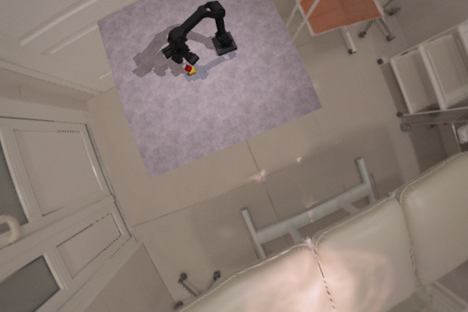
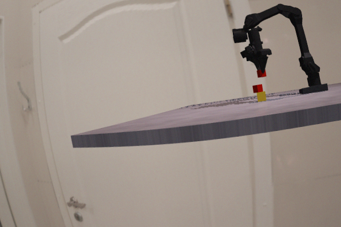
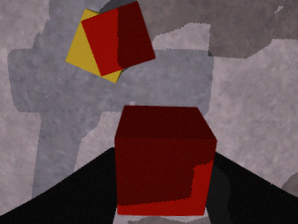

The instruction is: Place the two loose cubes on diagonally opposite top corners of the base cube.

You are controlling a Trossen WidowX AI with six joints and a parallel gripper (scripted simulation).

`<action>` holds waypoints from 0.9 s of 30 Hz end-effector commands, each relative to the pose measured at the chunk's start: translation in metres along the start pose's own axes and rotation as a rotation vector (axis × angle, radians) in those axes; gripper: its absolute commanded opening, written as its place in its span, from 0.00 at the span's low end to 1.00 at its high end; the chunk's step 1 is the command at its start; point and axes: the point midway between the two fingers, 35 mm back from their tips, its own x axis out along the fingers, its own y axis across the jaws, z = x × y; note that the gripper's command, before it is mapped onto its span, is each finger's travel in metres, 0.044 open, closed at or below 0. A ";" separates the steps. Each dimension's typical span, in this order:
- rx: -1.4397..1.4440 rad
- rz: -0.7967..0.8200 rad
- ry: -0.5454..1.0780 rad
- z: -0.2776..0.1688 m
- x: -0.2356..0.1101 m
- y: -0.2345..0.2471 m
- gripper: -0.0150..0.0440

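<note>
The yellow base cube (image 1: 192, 72) (image 2: 261, 96) (image 3: 80, 52) stands on the table. One red cube (image 1: 188, 67) (image 2: 257, 88) (image 3: 118, 39) rests on top of it, shifted toward one side and overhanging; part of the yellow top shows in the wrist view. My gripper (image 2: 262, 72) (image 3: 161, 158) is shut on the other red cube (image 2: 261, 74) (image 3: 165, 170) and holds it in the air, above the height of the placed cube. In the wrist view the held cube and the placed cube are apart. In the top view the fingertips are mostly hidden by the arm.
The arm's base (image 1: 224, 43) (image 2: 313, 88) stands on the table (image 1: 220, 109) (image 2: 171, 136), to the right of the cubes in the top and exterior views. Shadows of the arm fall around the cubes. Chairs and a shelf are beyond the table.
</note>
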 end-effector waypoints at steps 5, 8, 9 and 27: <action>0.222 -0.003 -0.007 0.008 -0.001 0.009 0.43; 0.309 -0.002 -0.008 0.010 0.000 0.014 0.43; 0.339 -0.002 -0.008 0.011 0.000 0.015 0.43; 0.864 0.002 -0.008 0.023 0.002 0.042 0.43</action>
